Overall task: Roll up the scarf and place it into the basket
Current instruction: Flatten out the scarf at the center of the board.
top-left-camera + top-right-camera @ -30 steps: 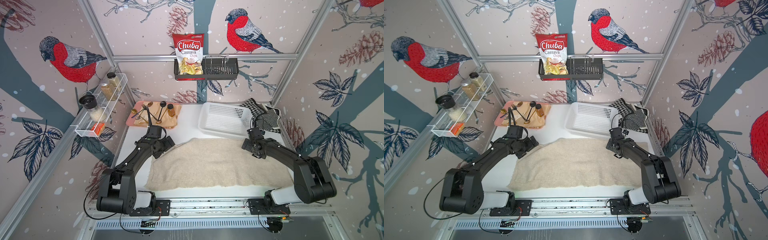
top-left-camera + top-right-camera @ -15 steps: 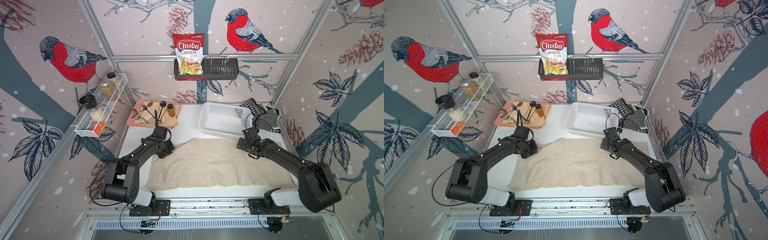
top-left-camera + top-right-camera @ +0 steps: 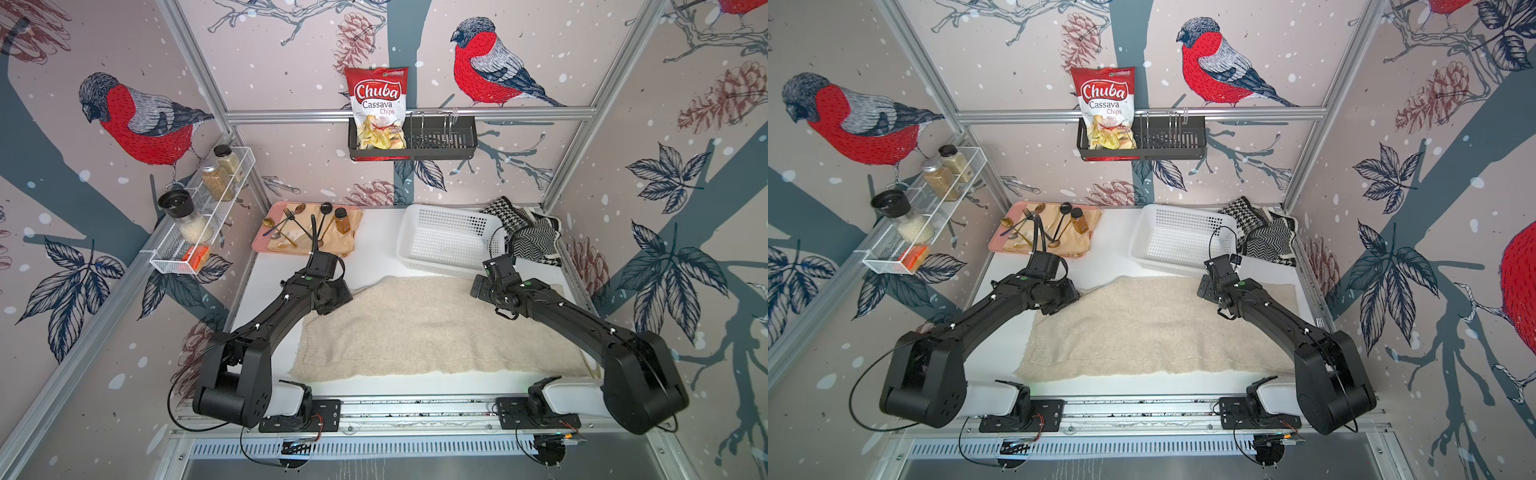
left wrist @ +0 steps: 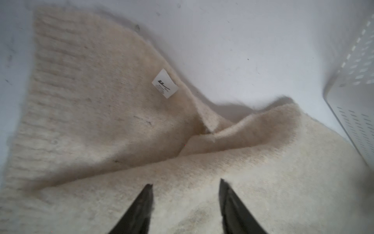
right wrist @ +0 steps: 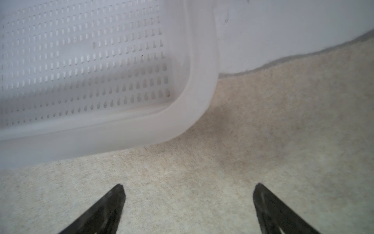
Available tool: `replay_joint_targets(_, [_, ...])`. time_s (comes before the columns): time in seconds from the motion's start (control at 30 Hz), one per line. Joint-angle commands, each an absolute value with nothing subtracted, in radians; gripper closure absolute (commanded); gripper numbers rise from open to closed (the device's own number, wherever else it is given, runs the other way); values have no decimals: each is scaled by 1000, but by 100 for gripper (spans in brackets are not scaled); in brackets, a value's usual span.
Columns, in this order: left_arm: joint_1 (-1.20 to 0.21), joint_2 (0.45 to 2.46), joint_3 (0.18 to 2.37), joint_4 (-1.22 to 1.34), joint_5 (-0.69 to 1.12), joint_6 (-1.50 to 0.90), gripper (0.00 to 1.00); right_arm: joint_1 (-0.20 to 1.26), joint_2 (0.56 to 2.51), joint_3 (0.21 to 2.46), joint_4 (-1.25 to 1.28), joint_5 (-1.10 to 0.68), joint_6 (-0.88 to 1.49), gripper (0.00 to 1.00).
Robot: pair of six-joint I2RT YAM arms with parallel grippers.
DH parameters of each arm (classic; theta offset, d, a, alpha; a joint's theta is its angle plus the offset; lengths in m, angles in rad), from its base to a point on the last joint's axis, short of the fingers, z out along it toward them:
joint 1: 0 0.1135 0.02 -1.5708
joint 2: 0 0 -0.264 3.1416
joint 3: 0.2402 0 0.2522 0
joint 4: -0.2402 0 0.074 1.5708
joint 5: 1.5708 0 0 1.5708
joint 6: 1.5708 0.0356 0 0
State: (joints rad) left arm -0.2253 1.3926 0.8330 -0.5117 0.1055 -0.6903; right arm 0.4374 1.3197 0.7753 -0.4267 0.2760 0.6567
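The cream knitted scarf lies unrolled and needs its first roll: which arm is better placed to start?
Left, probably. The left gripper hangs open over an end corner of the scarf, where cloth already lies folded over. The right gripper, also open, is over flat cloth beside the white perforated plastic basket.

L tool has been moved slightly right, further onto far-left corner of scarf; the edge there is now a bit more bunched. R tool has been shifted left along scarf's far edge, nearer basket near-right corner.
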Motion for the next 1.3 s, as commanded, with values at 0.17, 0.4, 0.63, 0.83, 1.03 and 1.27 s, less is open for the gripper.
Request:
replay_joint_targets(0.17, [-260, 1461, 830, -498, 86, -643, 36, 437, 1286, 751, -431, 297, 655, 0])
replay_joint_targets(0.4, [-378, 1303, 823, -597, 44, -692, 100, 437, 1294, 744, -413, 295, 654, 0])
replay_joint_targets(0.63, [-510, 1176, 867, -677, 118, -750, 100, 437, 1309, 754, -404, 302, 640, 0])
replay_joint_targets(0.83, [-481, 1142, 870, -691, -66, -726, 41, 439, 1325, 772, -403, 296, 636, 0])
replay_joint_targets(1.03, [-318, 1287, 887, -590, -47, -573, 18, 440, 1303, 779, -432, 315, 628, 0])
replay_joint_targets(1.27, [-325, 1464, 914, -593, 69, -478, 39, 424, 1261, 750, -438, 322, 627, 0])
